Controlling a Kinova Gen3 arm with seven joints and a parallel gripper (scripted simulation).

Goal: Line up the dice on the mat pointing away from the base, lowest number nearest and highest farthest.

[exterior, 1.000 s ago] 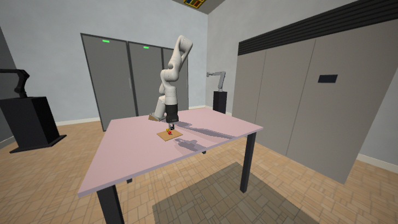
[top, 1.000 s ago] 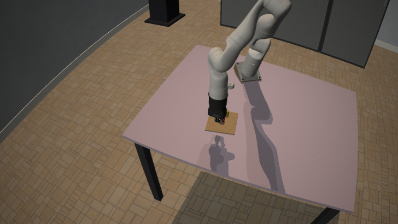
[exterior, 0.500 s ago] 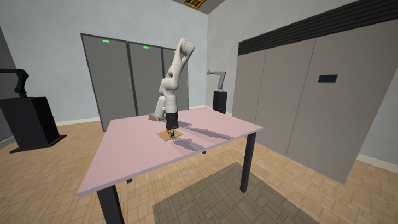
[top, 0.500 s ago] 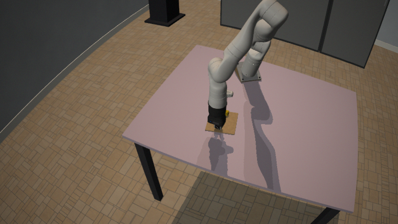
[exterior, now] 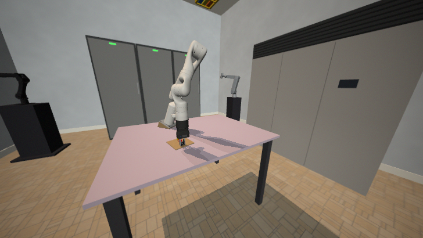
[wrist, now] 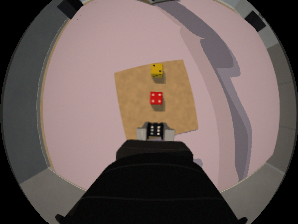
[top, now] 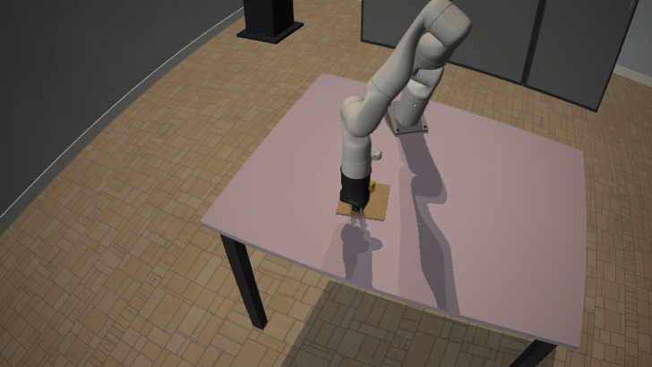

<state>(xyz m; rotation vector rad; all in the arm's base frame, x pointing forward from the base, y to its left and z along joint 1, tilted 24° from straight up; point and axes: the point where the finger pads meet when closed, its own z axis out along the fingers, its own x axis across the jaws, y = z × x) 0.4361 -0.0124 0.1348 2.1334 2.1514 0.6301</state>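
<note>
A brown mat lies flat on the pink table; it also shows in the top view (top: 364, 203) and the exterior view (exterior: 179, 143). A yellow die (wrist: 157, 70) sits on the mat's end nearest the robot base, and it shows beside the arm in the top view (top: 372, 184). A red die (wrist: 156, 98) sits at the mat's middle. My gripper (wrist: 155, 128) is shut on a black die (wrist: 154, 129) with white pips, low over the mat's far end, in line with the other two. In the top view the gripper (top: 355, 208) hides the red die.
The robot base (top: 407, 122) is bolted to the table behind the mat. The table's near edge (top: 282, 255) lies a short way beyond the mat. Grey cabinets (exterior: 142, 79) and a second arm on a pedestal (exterior: 233, 100) stand off the table.
</note>
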